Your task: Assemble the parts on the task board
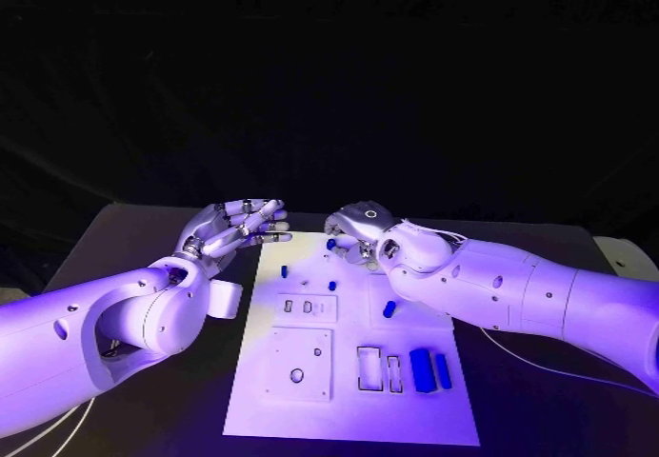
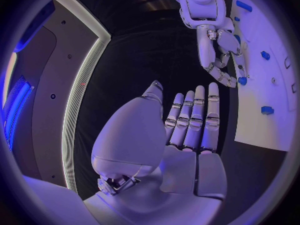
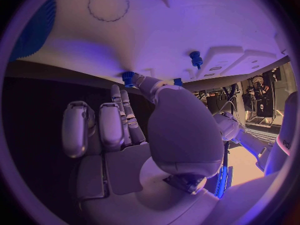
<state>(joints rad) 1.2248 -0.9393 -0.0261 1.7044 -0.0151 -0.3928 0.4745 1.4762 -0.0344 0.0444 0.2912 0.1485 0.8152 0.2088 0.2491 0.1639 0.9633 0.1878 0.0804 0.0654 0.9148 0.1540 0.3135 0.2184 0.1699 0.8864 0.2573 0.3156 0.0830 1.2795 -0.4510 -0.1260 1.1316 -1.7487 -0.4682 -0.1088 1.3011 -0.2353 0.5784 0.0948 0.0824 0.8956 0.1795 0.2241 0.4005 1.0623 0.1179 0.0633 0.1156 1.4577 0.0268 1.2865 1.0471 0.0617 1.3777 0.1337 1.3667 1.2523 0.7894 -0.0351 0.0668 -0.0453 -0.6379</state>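
Parts: small blue pieces, one (image 1: pixel 329 244) standing at the far edge of the white task board (image 1: pixel 354 409), let go by the right hand (image 1: pixel 360 233); others (image 1: pixel 389 307) lie mid-board. Judged light, rigid, smooth plastic, prone to slip; best taken by the sides with fingertips. Left hand (image 1: pixel 233 228) hovers just beside the board, fingers extended, holding nothing.

Task board (image 1: pixel 350 419) at table (image 1: pixel 137 238) centre; left hand (image 1: pixel 236 227) at its 11 o'clock, right hand (image 1: pixel 360 231) at 12.
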